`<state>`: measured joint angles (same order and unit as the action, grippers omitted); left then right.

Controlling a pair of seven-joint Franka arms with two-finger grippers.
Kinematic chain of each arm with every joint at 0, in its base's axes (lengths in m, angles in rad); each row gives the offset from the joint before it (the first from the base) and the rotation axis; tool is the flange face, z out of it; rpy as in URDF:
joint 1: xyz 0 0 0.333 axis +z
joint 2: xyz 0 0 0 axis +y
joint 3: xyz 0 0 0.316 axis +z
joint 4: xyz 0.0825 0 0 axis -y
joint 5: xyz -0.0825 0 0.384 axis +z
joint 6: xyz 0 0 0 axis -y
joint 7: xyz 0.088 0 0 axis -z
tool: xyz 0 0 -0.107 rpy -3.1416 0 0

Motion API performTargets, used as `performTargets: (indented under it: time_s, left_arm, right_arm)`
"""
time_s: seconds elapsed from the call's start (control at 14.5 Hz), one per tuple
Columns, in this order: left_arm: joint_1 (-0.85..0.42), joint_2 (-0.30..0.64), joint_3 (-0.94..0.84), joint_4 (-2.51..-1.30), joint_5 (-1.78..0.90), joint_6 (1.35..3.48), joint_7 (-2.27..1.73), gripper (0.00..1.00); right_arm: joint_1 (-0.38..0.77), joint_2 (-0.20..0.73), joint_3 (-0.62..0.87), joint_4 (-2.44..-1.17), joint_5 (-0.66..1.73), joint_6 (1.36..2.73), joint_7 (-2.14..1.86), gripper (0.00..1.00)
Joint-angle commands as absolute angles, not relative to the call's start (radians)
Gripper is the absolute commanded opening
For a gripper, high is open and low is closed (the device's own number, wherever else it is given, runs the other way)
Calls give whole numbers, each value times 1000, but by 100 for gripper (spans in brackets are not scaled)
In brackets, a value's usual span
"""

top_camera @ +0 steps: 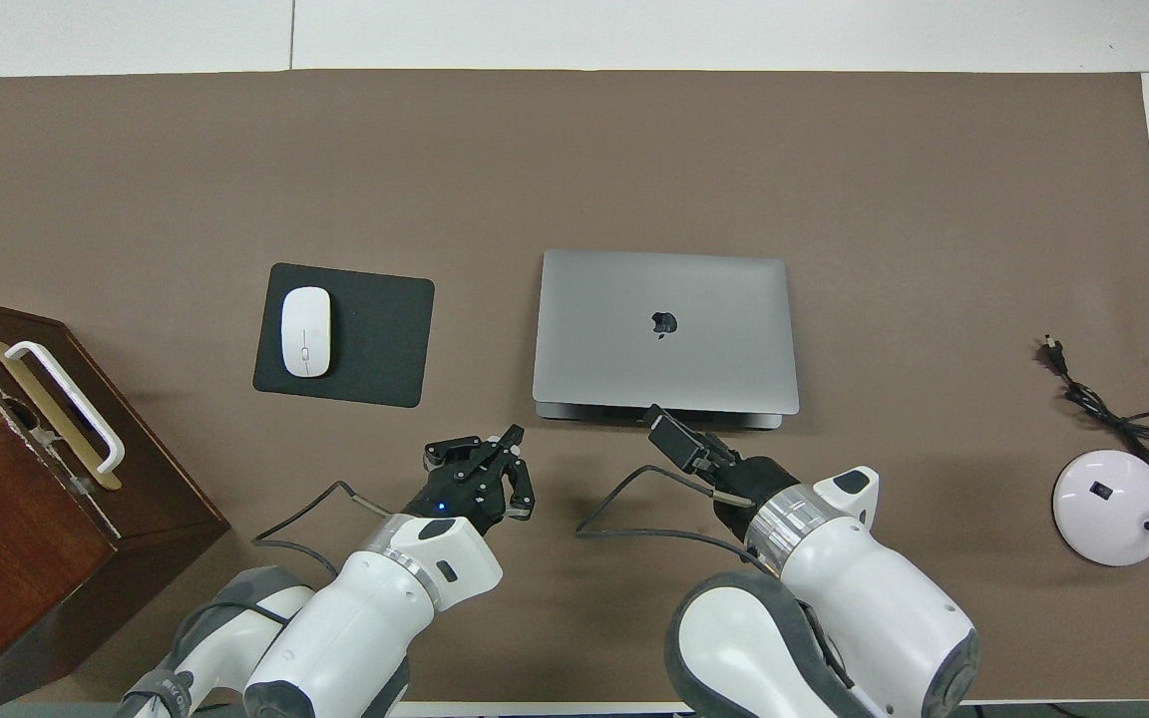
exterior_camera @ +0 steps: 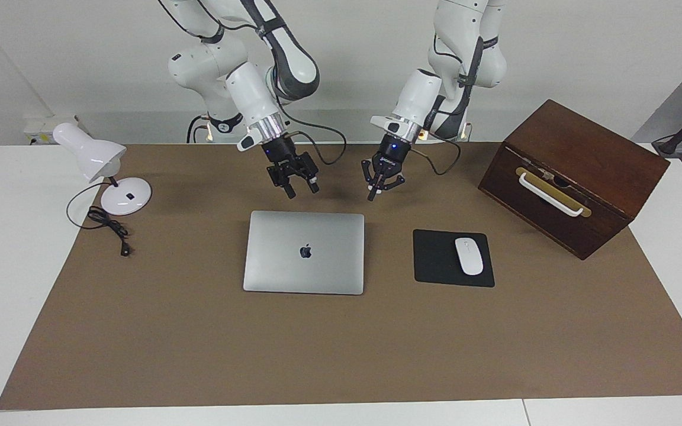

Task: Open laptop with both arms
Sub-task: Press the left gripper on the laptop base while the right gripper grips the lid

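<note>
1. One brown mat (exterior_camera: pixel 341 343) covers most of the table, and everything sits on it.
2. The wooden box (exterior_camera: pixel 575 174) stands at the left arm's end.
3. The laptop (exterior_camera: pixel 304 252) lies closed and flat mid-mat, apple logo up, beside the mouse pad (exterior_camera: pixel 438 258).
4. The desk lamp (exterior_camera: pixel 104 171) stands at the right arm's end.
5. The right gripper (exterior_camera: pixel 298 188) hangs over bare mat close to the laptop's robot-side edge, fingers spread and empty.
6. The left gripper (exterior_camera: pixel 376 188) hangs over the mat by the laptop's corner nearest the mouse pad, fingers also parted, holding nothing.
7. The white mouse (exterior_camera: pixel 469 255) rests on the pad.
</note>
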<state>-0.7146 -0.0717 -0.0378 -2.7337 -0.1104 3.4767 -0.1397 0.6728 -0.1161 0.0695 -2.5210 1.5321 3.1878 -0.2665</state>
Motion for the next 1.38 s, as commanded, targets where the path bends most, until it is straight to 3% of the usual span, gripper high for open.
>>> performTargets:
  time_s: [0.0, 0.41, 1.31]
  left_arm:
    - [-759, -63, -25, -2755, -118, 3504, -124, 0]
    - [-834, -9, -25, -2747, -141, 3504, -133, 0]
    - [-822, 152, -20, -2593, -161, 3504, -137, 0]
  right_arm:
    - [672, -83, 72, -2497, 1562, 3211, -293, 100]
    - [670, -60, 71, -2490, 1562, 3206, -296, 100]
    - [655, -8, 71, -2450, 1560, 3201, -307, 100]
